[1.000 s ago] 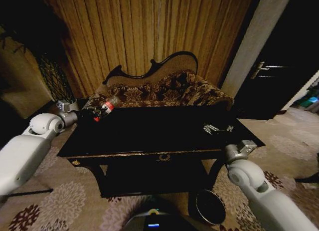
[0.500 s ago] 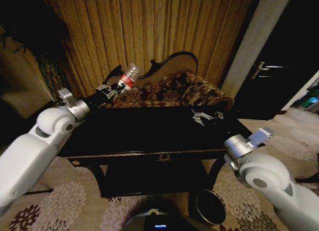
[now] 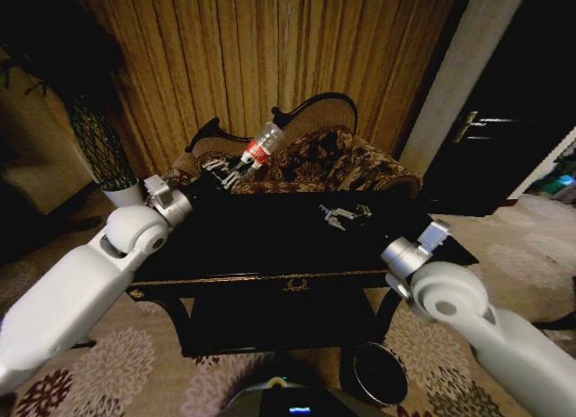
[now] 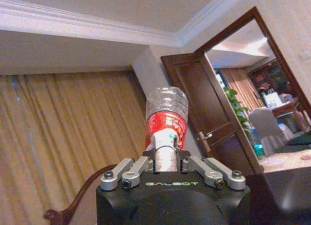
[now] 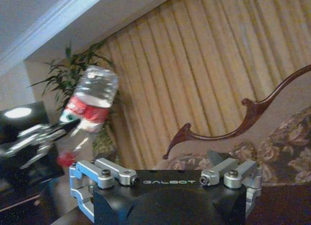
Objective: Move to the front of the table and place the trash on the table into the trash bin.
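Note:
A clear plastic bottle [image 3: 259,148] with a red label is held tilted in the air above the rear left of the glossy black table [image 3: 270,246]. My left gripper [image 3: 225,171] is shut on its lower end. In the left wrist view the bottle [image 4: 166,122] stands straight up out of the left gripper [image 4: 165,156]. My right gripper [image 3: 342,213] hovers open over the table's right middle with nothing between its fingers [image 5: 104,173]. The right wrist view faces the raised bottle [image 5: 91,101] and the left gripper [image 5: 36,140]. The round dark trash bin [image 3: 379,373] stands on the carpet at the table's front right.
An ornate patterned sofa [image 3: 315,160] sits right behind the table, with gold curtains [image 3: 270,48] beyond it. A plant in a white pot [image 3: 121,194] stands at the left. A dark door [image 3: 490,133] is at the right. Patterned carpet [image 3: 108,363] surrounds the table.
My left gripper has lifted the bottle off the table's rear left and carried it up and to the right. My right gripper has moved left and farther in over the table.

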`<state>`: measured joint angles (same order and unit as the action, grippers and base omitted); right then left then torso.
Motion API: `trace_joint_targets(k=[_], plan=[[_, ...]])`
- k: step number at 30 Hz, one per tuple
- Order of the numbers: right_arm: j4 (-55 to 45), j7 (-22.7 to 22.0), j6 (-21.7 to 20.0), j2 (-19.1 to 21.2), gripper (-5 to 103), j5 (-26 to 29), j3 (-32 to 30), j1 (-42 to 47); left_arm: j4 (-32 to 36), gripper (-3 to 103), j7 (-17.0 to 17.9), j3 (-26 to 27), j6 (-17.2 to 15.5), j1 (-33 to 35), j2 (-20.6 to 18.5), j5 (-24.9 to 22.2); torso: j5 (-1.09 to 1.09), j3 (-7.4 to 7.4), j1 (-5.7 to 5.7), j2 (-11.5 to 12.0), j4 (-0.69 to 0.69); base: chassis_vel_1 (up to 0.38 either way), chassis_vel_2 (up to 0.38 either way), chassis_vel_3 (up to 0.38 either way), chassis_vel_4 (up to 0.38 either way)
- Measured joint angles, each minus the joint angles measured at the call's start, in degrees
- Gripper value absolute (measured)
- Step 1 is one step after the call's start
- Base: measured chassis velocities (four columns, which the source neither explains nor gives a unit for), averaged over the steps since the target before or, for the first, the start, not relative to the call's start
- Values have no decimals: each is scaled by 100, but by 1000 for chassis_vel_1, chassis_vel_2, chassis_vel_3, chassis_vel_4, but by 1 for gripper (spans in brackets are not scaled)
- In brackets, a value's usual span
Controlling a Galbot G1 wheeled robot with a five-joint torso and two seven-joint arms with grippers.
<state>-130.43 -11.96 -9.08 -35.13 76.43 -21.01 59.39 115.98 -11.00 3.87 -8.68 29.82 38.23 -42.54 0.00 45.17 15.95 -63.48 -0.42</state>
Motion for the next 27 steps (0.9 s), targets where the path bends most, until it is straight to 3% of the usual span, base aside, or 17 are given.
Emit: trace_joint_targets(k=[10,19,27], plan=[[907,407,-2,-161,100,526,648,-1460,-132,22,103,-640,16,-674,228,-34,-1,1,1,1,2,0,0,0,0],[958,1051,18,-271,100,848,534,-1496,48,22,153,-652,32,-624,236,-94,-1,0,0,0,1,0,0,0,0],[900,1257,82,-364,100,848,543,-1584,343,22,201,-666,-38,-638,174,-270,-1,0,1,0,2,0,0,0,0]])
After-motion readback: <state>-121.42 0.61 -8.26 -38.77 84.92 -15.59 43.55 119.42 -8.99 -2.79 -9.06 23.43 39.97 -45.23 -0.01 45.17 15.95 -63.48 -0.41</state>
